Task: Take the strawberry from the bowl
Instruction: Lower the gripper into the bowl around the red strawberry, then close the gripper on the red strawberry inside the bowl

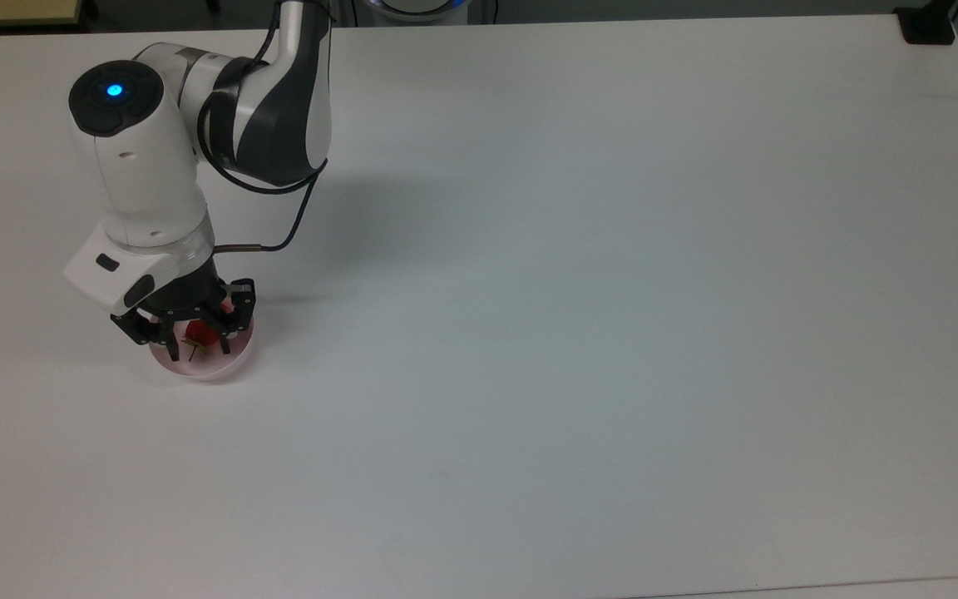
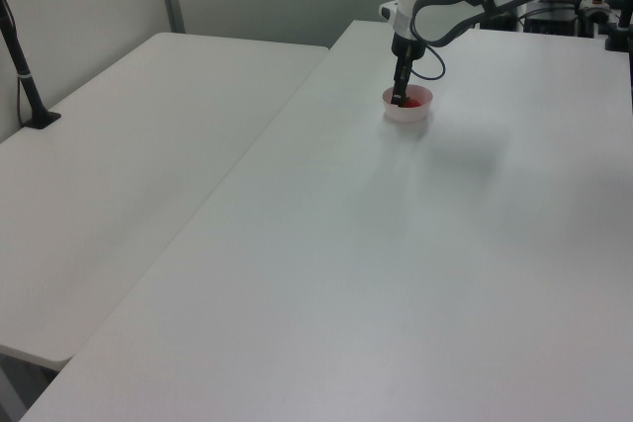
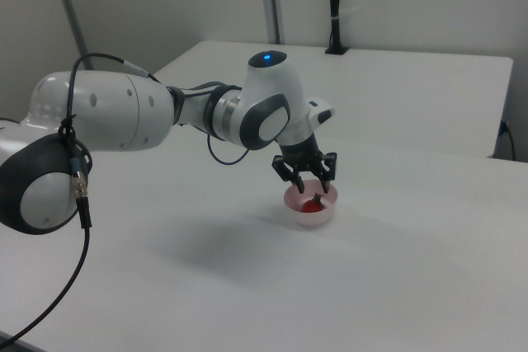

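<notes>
One strawberry (image 3: 313, 204) lies in the bowl (image 3: 311, 218), just under the released end effector (image 3: 307, 181).

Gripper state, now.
Gripper: open, empty, fingers spread just above the strawberry, which sits in the bowl.

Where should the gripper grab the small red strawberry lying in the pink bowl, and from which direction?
Probably from straight above, closing on the red body of the small red strawberry, not the thin stem. The pale pink plastic bowl walls block any sideways approach; the gripper hangs above it, fingers spread.
</notes>
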Available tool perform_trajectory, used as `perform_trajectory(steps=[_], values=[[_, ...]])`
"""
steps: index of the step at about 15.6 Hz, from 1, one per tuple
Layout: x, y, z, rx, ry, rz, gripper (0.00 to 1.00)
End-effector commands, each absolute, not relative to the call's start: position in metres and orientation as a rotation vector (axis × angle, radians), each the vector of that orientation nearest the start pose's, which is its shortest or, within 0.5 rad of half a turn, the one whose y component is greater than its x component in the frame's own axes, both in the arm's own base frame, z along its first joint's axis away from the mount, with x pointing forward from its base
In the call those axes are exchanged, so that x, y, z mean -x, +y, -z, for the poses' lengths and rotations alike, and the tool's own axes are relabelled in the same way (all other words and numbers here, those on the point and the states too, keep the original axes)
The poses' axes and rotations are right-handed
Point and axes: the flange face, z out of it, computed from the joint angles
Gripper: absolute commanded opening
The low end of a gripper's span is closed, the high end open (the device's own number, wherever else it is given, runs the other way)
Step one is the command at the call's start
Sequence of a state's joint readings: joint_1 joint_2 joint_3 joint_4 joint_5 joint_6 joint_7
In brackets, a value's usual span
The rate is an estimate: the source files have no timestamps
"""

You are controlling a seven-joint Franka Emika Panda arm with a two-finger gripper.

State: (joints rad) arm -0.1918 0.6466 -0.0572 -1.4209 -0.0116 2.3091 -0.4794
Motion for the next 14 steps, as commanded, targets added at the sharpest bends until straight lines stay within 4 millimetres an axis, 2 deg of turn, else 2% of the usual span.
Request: perform_trajectory(steps=[1,4,7,10,14], values=[[-0.709,-0.171,-0.364,3.213,-0.280,0.262,0.65],[-0.701,-0.171,-0.369,3.206,-0.078,0.173,0.68],[-0.700,-0.170,-0.366,3.196,0.114,0.162,0.67],[-0.698,-0.171,-0.360,3.192,0.146,0.148,0.65],[-0.696,-0.183,-0.351,3.193,0.174,0.138,0.64]])
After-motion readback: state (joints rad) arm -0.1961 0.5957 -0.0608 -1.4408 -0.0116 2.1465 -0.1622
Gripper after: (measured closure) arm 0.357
